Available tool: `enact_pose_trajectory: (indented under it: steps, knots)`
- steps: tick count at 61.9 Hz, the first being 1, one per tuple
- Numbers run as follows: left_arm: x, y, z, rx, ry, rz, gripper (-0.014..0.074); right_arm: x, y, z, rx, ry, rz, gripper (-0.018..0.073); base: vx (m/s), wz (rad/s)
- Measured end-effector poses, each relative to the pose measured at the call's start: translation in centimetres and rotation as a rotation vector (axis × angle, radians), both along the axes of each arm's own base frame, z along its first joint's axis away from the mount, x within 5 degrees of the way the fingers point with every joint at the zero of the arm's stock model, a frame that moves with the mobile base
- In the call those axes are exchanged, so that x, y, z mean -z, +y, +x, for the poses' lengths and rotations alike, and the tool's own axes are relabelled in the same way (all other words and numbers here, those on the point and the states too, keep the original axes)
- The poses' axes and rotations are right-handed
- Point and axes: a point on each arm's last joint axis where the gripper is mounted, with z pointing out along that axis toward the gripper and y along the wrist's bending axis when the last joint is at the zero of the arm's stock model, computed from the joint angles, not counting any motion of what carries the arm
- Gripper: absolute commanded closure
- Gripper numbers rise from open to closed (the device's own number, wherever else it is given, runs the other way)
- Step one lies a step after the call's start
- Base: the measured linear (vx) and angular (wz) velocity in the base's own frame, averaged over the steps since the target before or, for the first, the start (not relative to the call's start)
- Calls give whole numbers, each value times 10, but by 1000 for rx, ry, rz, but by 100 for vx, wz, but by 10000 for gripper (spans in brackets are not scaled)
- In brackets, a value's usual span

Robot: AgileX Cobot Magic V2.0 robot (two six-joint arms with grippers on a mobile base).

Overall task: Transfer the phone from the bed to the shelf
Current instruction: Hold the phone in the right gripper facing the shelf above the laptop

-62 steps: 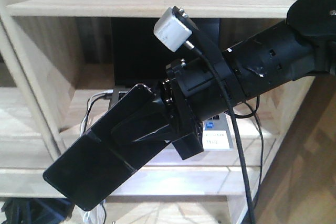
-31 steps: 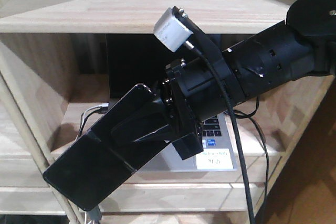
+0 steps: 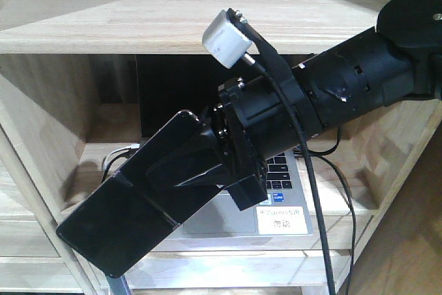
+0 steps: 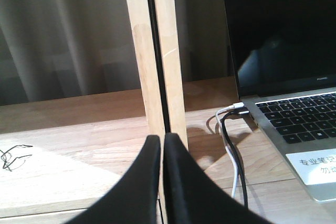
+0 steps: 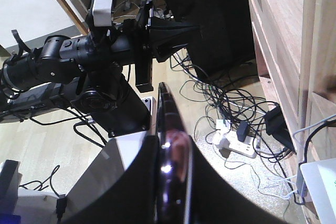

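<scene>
Phone (image 3: 131, 222): held in the air, clamped across its upper half by the right fingers (image 3: 185, 170) and tilted with the free end down to the lower left. It is seen in front of the open compartment of the shelf (image 3: 207, 12), and no part of it is seen resting on wood. The bed is not in view. The step is judged to be the carry-in and set-down. The board below is largely taken by an open laptop (image 3: 207, 222), so the bare wood at the board's left end, between the laptop's left edge and the compartment's left wall, is judged the best spot. Cables (image 4: 231, 145) run forward across that end and over the front edge and should be avoided. The phone would best be levelled first, kept under the upper board, lowered until it lies flat, set back from the front edge, and only then released. The left fingers (image 4: 153, 155) are pressed together on nothing, before an upright (image 4: 157, 51), and are best kept out of the path. Counted: one phone; one laptop with one white label (image 3: 280, 220) near its front edge; two cables at its left side, one white and one dark; two arms; one power strip (image 5: 236, 142) on the floor, where the leads are too tangled to count.
</scene>
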Motion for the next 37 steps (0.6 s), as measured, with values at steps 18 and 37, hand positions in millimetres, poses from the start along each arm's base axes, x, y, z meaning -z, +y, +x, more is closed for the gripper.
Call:
enact_pose_trajectory:
  steps: [18, 37]
  knots:
    - [0, 0, 0, 0, 0, 0, 595, 0, 0, 0, 0, 0, 0, 562, 0, 0]
    - [0, 0, 0, 0, 0, 0, 595, 0, 0, 0, 0, 0, 0, 562, 0, 0]
